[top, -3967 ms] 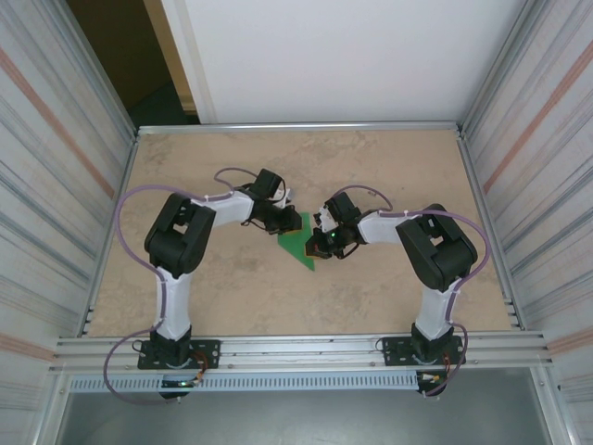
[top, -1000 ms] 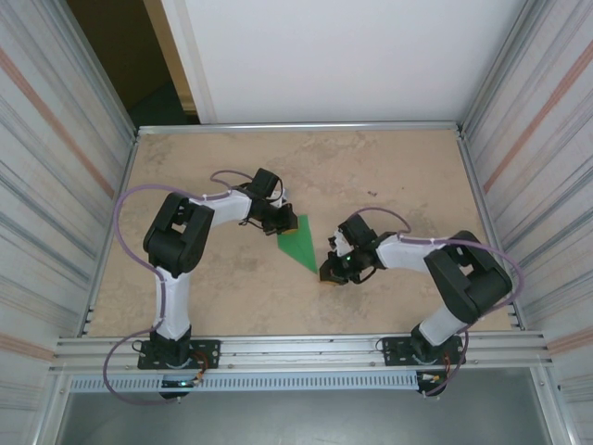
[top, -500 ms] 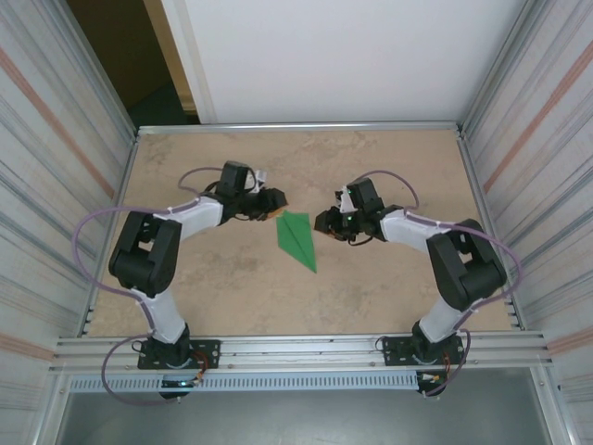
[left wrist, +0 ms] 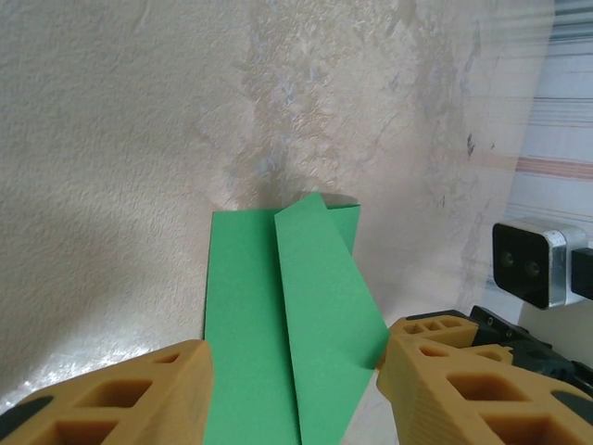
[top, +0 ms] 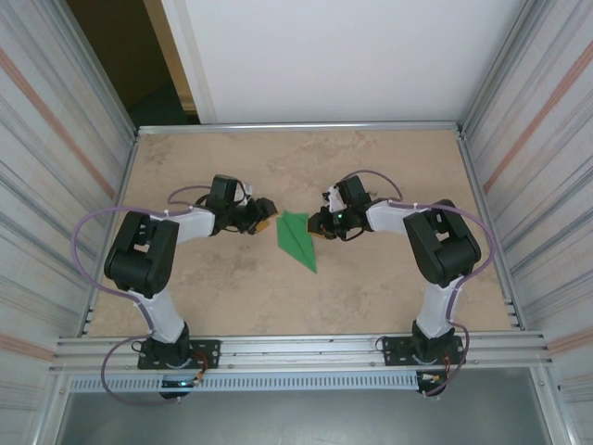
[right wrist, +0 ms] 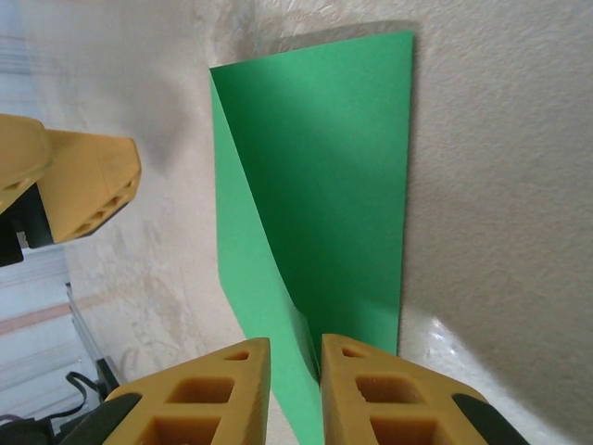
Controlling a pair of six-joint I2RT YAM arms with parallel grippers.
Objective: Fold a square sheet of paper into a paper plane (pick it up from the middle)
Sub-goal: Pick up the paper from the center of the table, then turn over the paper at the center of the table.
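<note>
The green paper plane (top: 296, 239) lay flat near the middle of the bench (top: 389, 297). It was a narrow dart, with its wide end far and its point toward the near right.

The left hand (top: 267, 212) sat low just left of the wide end, apart from the paper. In the left wrist view its yellow fingers (left wrist: 139, 399) stood well apart and held nothing, with the creased paper (left wrist: 278, 315) on the bench ahead of them.

The right hand (top: 315, 222) was at the right edge of the wide end. In the right wrist view its fingers (right wrist: 389, 394) were drawn to a narrow slit. A lifted flap of the paper (right wrist: 324, 185) ran down into that slit, but I could not tell whether it was pinched.
</note>
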